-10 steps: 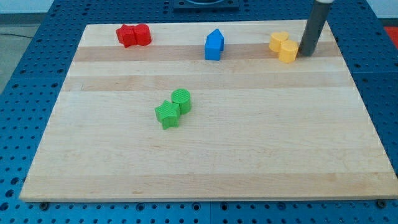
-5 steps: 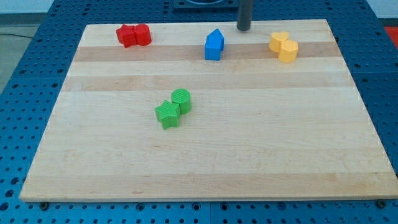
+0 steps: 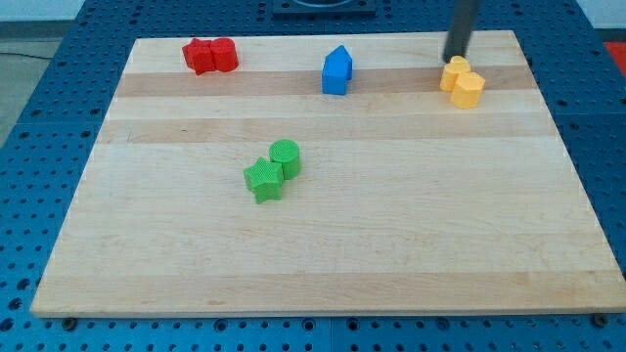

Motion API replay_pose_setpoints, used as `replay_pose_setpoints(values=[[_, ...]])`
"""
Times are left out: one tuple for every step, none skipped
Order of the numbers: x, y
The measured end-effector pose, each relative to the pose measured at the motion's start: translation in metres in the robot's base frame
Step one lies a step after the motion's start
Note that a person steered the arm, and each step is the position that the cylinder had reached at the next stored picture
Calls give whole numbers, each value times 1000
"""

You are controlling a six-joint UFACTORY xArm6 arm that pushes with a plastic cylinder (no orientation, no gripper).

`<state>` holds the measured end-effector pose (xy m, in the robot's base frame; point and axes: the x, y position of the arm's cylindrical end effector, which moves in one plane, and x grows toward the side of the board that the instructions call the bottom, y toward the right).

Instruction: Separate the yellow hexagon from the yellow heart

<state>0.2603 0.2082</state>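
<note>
Starting from the view's left: red pair (image 3: 210, 55) top left, green pair (image 3: 273, 170) mid-board, blue block (image 3: 336, 70) up top. Then my tip (image 3: 455, 59), rod upright, touching the top edge of the yellow heart (image 3: 454, 73). Yellow hexagon (image 3: 469, 89) pressed against the heart's lower right, near the top right corner.

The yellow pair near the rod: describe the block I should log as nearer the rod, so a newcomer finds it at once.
Start at the wooden board and go to its corner at the view's top right, where two touching yellow blocks sit. The one you want is the upper-left yellow block, directly below my tip. Its neighbour, the lower-right yellow block, lies farther from the rod.
</note>
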Motion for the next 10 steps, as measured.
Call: replay_pose_setpoints(values=[[34,-1],[67,-17],[91,-27],[95,-40],[95,-41],[99,-43],[93,-57],[134,-43],[191,-19],[206,-45]])
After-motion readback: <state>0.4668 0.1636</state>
